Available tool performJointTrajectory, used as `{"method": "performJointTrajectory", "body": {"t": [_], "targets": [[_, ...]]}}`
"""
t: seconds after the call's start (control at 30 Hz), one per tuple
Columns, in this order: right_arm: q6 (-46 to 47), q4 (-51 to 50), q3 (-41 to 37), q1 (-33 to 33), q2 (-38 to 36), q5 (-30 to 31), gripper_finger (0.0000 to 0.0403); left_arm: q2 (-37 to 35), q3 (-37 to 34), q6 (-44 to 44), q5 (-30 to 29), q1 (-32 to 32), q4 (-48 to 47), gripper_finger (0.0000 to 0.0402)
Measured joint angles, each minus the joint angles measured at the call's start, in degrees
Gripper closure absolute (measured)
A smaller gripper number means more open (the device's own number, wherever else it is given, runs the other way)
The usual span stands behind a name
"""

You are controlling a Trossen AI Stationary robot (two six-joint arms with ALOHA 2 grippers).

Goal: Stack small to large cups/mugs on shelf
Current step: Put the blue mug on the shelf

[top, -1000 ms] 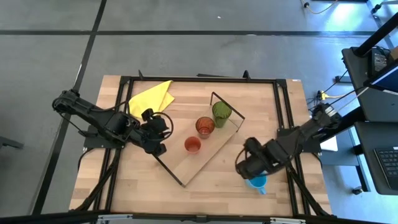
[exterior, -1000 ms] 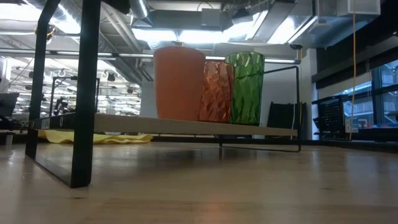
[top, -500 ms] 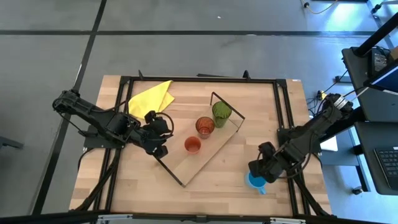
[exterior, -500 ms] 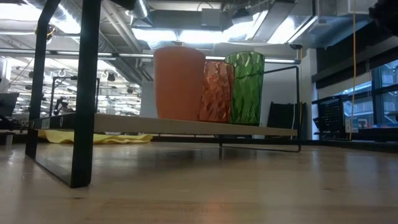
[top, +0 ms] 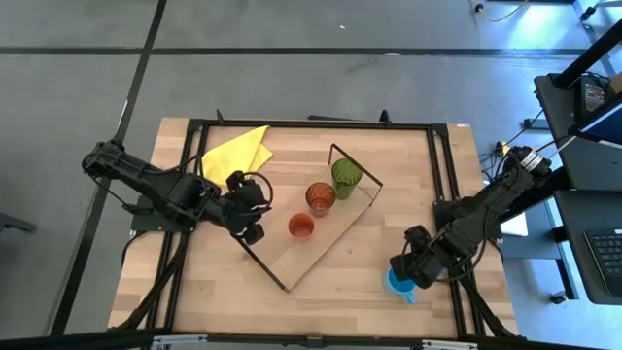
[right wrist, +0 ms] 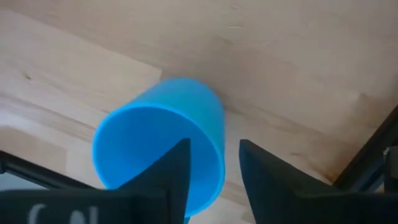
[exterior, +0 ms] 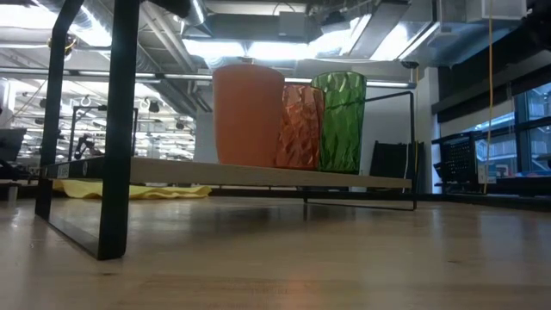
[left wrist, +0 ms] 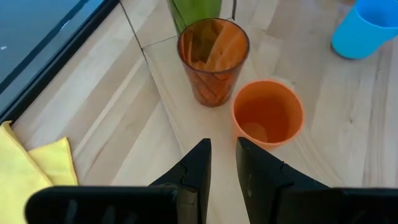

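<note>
Since a second ago, right hand (top: 401, 273) has drawn back toward the worktop (top: 340, 282) edge. Left hand (top: 255, 231), fingers narrowly parted and empty, hovers beside the shelf (top: 321, 243) bearing three cups. Right hand hovers released over the blue mug (top: 399, 285).

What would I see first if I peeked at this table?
Three bright cups in a row on the wooden shelf: a green cup, an orange-red see-through cup and a short orange cup. A blue mug sits alone on the table near its front right corner, with the right claw right over it.
</note>
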Motion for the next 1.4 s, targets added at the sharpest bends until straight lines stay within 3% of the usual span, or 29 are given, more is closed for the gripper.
{"method": "performJointTrajectory", "body": {"t": [0.4,0.53,0.73,1.23,1.4], "targets": [[-1.12,-0.02,0.00,-0.02,0.07,-0.07,0.0270,0.00,0.00,0.36,0.26,1.01,-0.04,0.0332],[-1.31,1.24,-0.76,0.17,0.07,-3.48,0.0275,0.00,0.00,0.39,0.26,1.01,-0.07,0.0332],[-1.10,4.83,-3.31,1.18,0.11,-3.87,0.0286,0.00,0.00,0.41,0.24,1.01,-0.13,0.0332],[-4.14,9.64,-8.10,1.05,0.13,-4.00,0.0386,0.00,0.00,0.54,-0.13,1.01,-0.13,0.0332],[-4.26,13.54,-8.11,0.88,0.13,-3.93,0.0390,0.00,0.00,0.53,-0.20,1.01,-0.13,0.0332]]}}
